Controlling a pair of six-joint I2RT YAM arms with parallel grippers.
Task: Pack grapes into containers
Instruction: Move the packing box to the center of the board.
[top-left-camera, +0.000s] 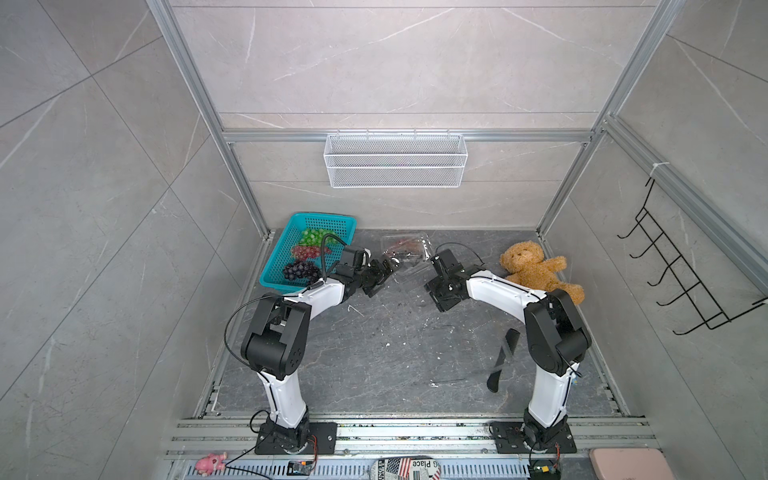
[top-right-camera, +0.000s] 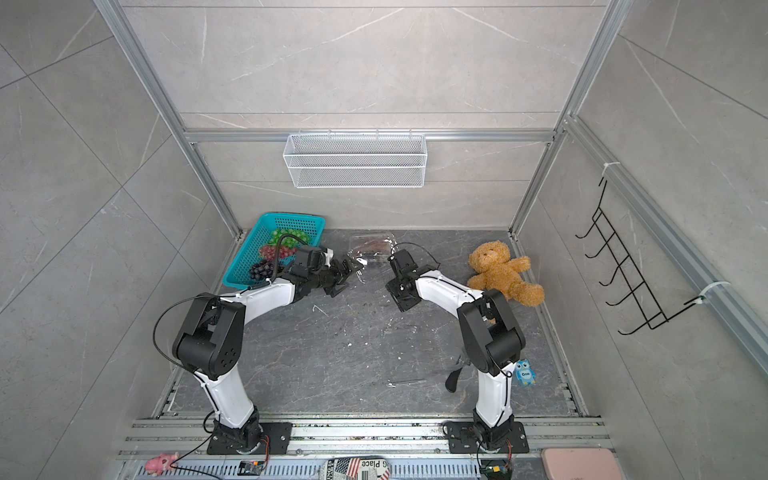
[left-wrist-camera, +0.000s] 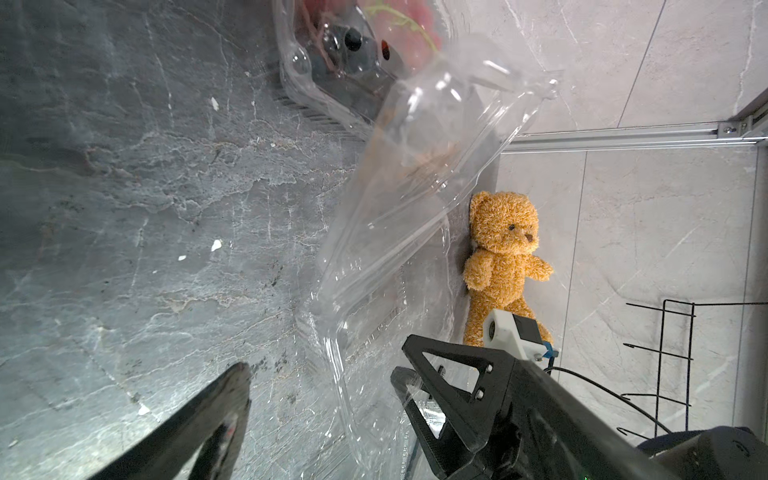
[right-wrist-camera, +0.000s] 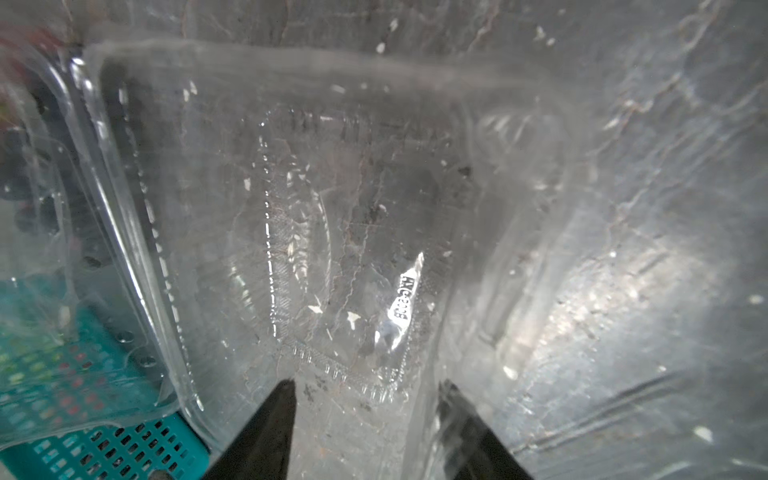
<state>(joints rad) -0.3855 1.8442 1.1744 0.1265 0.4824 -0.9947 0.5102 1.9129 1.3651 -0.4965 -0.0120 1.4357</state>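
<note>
Clear plastic container (right-wrist-camera: 332, 208) | right pincer (right-wrist-camera: 368, 385) part-open, straddling its edge; left pincer (top-left-camera: 383, 277) wide, empty

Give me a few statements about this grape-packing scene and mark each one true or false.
1. Green, red and dark grapes lie in the teal basket. True.
2. The teddy bear sits inside that basket. False: it lies on the tabletop.
3. The left claw is open. True.
4. The white wire basket holds grapes. False: no grapes show in it.
</note>
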